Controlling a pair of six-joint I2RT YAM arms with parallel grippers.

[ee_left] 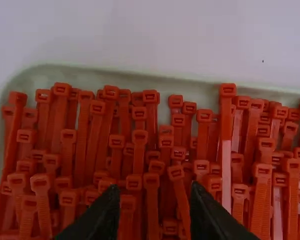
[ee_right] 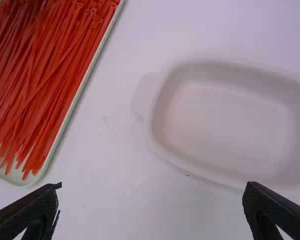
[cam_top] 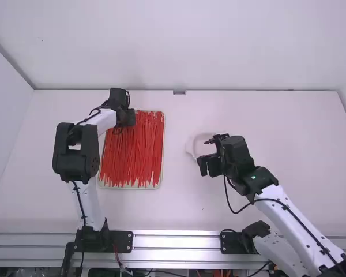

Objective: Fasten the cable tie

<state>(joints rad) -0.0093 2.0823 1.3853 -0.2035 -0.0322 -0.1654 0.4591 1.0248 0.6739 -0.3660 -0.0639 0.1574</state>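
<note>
One white table (cam_top: 277, 133), white walls (cam_top: 161, 46) behind, carries a tray (ee_left: 120, 75) of ties (cam_top: 132, 150) at nine o'clock of a dish (ee_right: 225, 125). Left gripper (ee_left: 152, 187) gapes over their twelve-o'clock ends; right gripper (ee_right: 152, 187) gapes at the dish's five o'clock.

The cable ties (cam_top: 132, 151) are heaped in the tray (cam_top: 130, 186), which is placed on the table (cam_top: 282, 127) left of the dish (ee_right: 225, 125), untouched by it.
</note>
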